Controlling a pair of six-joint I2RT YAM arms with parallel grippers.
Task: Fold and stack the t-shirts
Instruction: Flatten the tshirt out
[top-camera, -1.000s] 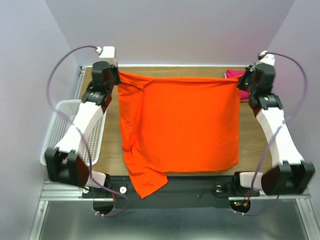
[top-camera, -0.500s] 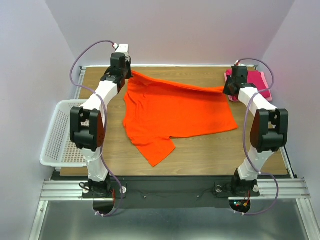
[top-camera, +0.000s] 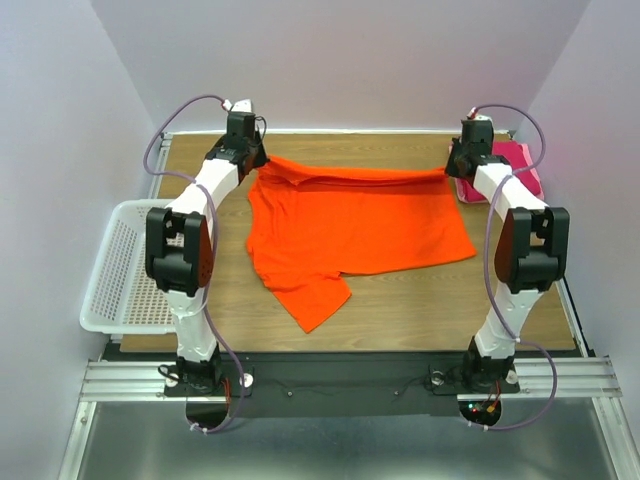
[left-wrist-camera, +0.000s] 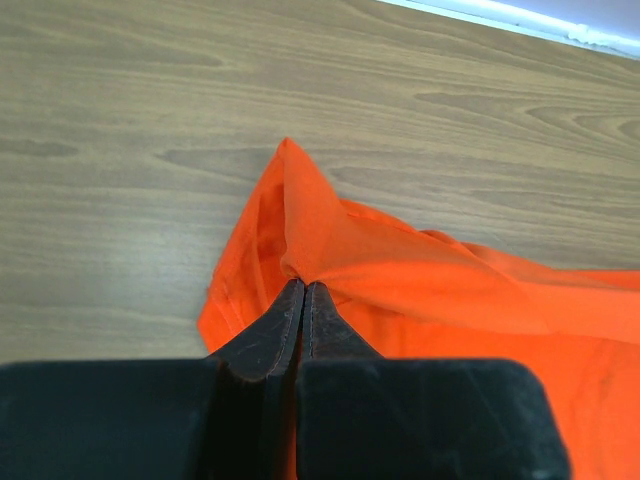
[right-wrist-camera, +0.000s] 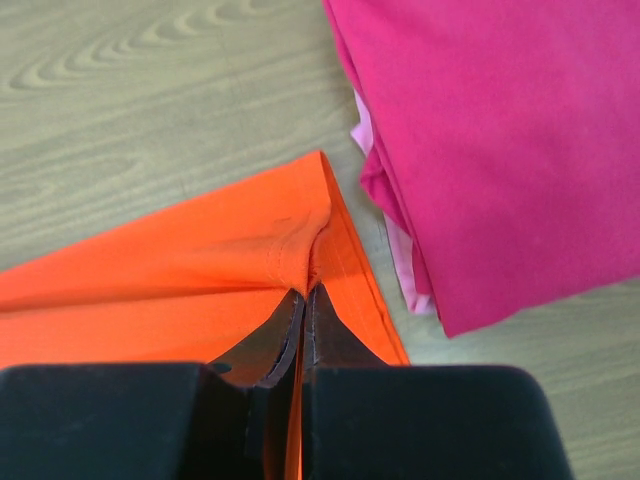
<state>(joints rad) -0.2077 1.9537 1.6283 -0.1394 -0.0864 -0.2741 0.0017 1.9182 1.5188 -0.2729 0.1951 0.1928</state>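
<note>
Jaws first: we log the left jaws pinched shut on one corner of the orange t-shirt (top-camera: 370, 220), near the far left corner of the counter (top-camera: 430, 300). We log the right jaws clamped on the opposite corner, near the far right corner. Between them the shirt's far edge runs in a line, the rest spread on the counter toward its near edge. Magenta-pink t-shirt (right-wrist-camera: 500, 130): folded, far right corner, just beside the right jaws. White basket (top-camera: 120, 270): against the counter's left edge.

The orange t-shirt (top-camera: 360, 225) lay on the table (top-camera: 420, 300) — far corners pinched by the left gripper (top-camera: 258, 160) and right gripper (top-camera: 452, 170); the magenta t-shirt (top-camera: 520, 165) sat beside the right.
</note>
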